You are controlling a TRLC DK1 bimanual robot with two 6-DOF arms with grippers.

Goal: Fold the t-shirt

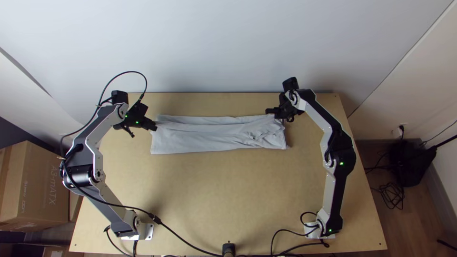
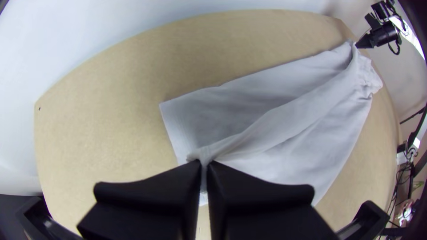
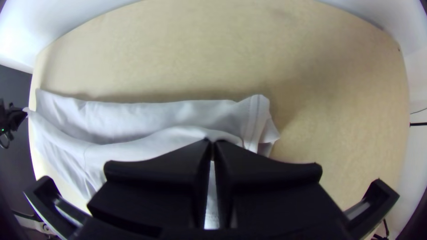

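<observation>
The light grey t-shirt (image 1: 204, 135) lies as a long folded strip across the table, with wrinkles near its right end. My left gripper (image 1: 155, 126) is at the strip's left end, and my right gripper (image 1: 268, 112) is at the far edge near the right end. In the left wrist view, the left gripper (image 2: 204, 165) is shut on a pinched fold of the t-shirt (image 2: 275, 129); the raised fold runs toward the other arm. The right wrist view has the right gripper (image 3: 212, 144) shut on the same upper layer of the t-shirt (image 3: 133, 146), close to a hemmed edge.
Bare wooden table (image 1: 214, 195) lies between the t-shirt and the arm bases. A black cable (image 1: 185, 242) crosses the near left part of the table. A wall (image 1: 228, 47) rises behind the far edge. Cardboard boxes (image 1: 35, 185) stand left of the table.
</observation>
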